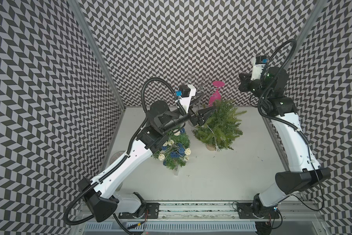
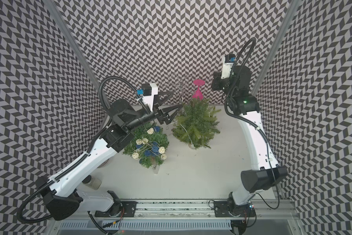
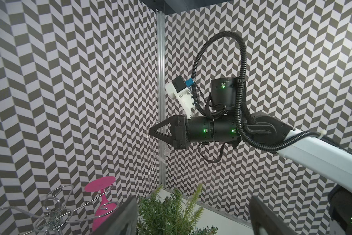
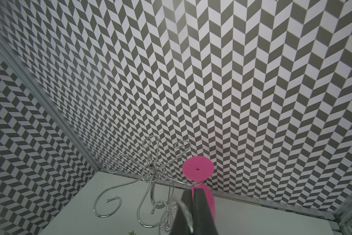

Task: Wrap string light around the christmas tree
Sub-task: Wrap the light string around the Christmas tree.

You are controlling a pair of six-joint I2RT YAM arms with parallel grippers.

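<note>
A plain green christmas tree [image 1: 220,126] [image 2: 195,126] stands in a small pot at the back middle of the table. A thin clear string light [image 1: 211,132] runs over its branches. My left gripper [image 1: 209,101] [image 2: 177,99] is open beside the treetop, and the tip of the tree [image 3: 167,213] shows between its fingers [image 3: 122,217] without touching them. High above the back right of the table, my right gripper [image 1: 241,81] [image 3: 150,132] [image 4: 192,190] is shut on the string light [image 3: 153,154] [image 4: 184,206]. The strand hangs from it down toward the tree.
A second tree [image 1: 175,150] with blue and cream balls stands under my left forearm. A chrome wire rack [image 1: 199,83] and an upturned pink glass [image 1: 215,93] stand by the back wall. A clear glass [image 1: 116,157] stands at the table's left edge.
</note>
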